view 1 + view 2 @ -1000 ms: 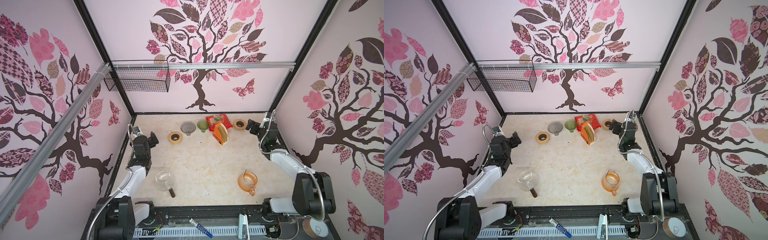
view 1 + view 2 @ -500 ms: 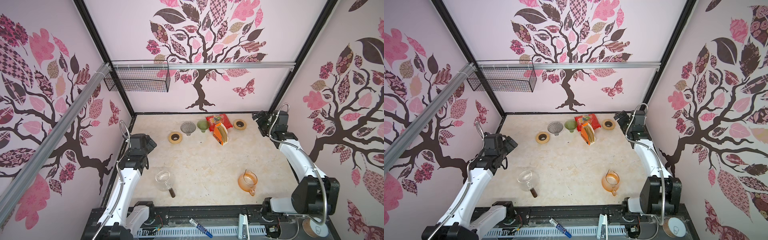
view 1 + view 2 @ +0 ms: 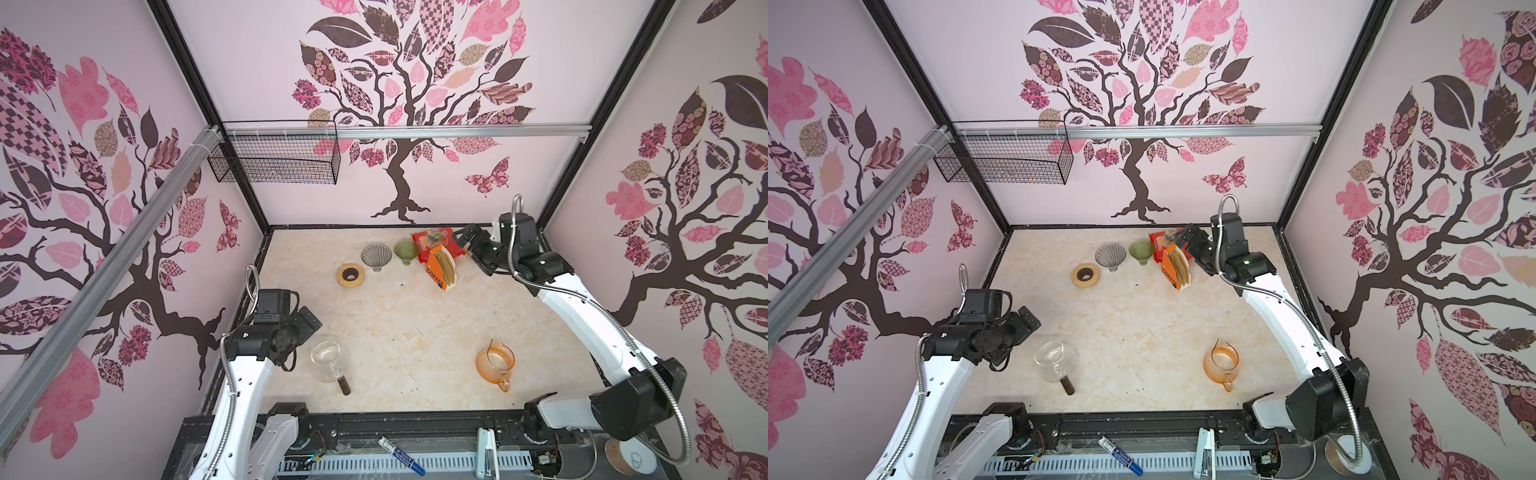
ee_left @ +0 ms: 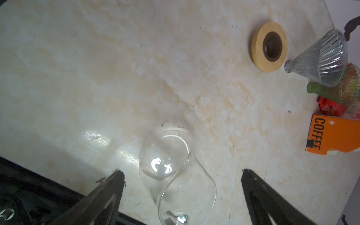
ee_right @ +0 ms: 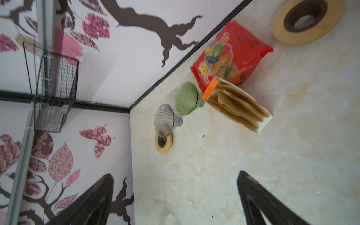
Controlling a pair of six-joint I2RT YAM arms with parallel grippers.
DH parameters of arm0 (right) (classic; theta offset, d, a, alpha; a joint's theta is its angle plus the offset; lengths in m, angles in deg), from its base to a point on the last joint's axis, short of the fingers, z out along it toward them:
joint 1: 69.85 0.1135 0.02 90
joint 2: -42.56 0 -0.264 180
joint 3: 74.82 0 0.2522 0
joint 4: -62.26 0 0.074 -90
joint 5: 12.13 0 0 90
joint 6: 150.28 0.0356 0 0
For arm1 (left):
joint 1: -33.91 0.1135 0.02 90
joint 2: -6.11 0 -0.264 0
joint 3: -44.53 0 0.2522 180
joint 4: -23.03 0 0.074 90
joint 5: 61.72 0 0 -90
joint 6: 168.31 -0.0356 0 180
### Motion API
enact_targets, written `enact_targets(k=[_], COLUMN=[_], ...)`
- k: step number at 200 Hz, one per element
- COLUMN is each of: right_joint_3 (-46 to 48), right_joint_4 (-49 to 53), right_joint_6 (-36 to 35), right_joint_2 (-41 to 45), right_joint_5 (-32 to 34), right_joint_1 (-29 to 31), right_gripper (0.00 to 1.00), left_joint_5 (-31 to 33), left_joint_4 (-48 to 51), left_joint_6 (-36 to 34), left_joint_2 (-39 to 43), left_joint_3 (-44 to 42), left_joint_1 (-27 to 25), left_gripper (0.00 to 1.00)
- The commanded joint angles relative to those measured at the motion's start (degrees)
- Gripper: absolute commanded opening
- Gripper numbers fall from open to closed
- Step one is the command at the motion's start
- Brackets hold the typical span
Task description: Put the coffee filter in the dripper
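Brown paper coffee filters (image 3: 447,263) (image 5: 238,105) stand in an orange box marked COFFEE (image 4: 331,136) at the back of the table. Left of the box a green ribbed dripper (image 3: 406,250) (image 5: 186,98) and a clear ribbed glass dripper (image 3: 376,255) (image 5: 163,119) stand side by side, both without a filter. My right gripper (image 3: 467,237) (image 5: 175,173) hangs open just right of the box, above the table, touching nothing. My left gripper (image 3: 311,322) (image 4: 183,172) is open at the front left, over a clear glass carafe (image 3: 326,362) (image 4: 175,171).
A wooden ring (image 3: 351,274) lies left of the clear dripper; a second ring (image 5: 307,19) lies beyond a red snack bag (image 3: 434,240). An orange carafe (image 3: 495,364) stands front right. A wire basket (image 3: 274,160) hangs on the back wall.
The right gripper has swung left from the back right corner to the filter box. The left gripper has come forward and inward over the clear carafe. Both stay open.
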Motion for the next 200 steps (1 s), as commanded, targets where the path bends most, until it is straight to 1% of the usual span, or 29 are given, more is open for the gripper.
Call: enact_targets(k=[1, 32, 61, 84, 101, 128, 169, 187, 200], right_joint_3=[-1.24, 2.82, 8.51, 8.94, 8.13, 7.34, 7.68, 7.42, 7.49], right_joint_4=[12.05, 20.8, 24.93, 27.12, 26.89, 25.48, 23.41, 22.94, 22.79], right_joint_6=[-6.73, -14.79, -17.26, -19.5, -20.3, -20.56, -20.47, -20.55, -20.63], right_joint_2=[1.74, 7.12, 12.0, 12.06, 11.68, 10.11, 8.84, 8.43, 8.1], right_joint_5=[-0.23, 1.71, 2.64, 5.03, 5.35, 3.32, 0.83, 0.17, -0.45], right_joint_1=[2.68, 5.54, 6.69, 7.15, 7.18, 7.25, 7.32, 7.3, 7.4], right_gripper=[1.0, 1.0, 1.0, 1.0, 1.0, 1.0, 1.0, 1.0, 1.0], left_joint_5=[-3.57, -5.77, -8.37, -9.71, -11.49, -13.56, -13.18, -12.09, -12.93], left_joint_4=[9.19, 13.02, 13.74, 12.18, 9.91, 6.24, 3.85, 3.12, 1.41], left_joint_6=[-0.61, -0.86, -0.87, -0.3, 0.35, 1.63, 3.41, 4.5, 5.09], left_joint_2=[1.68, 1.9, 0.08, -1.2, -2.01, -2.81, -3.76, -4.0, -4.09], left_joint_3=[2.21, 2.78, 3.23, 1.77, 0.18, -1.83, -3.74, -5.13, -6.55], left_joint_1=[-0.18, -0.22, -1.67, -2.25, -2.56, -2.55, -2.54, -2.58, -2.55], left_gripper=[0.97, 0.97, 0.97, 0.97, 0.97, 0.97, 0.97, 0.97, 0.97])
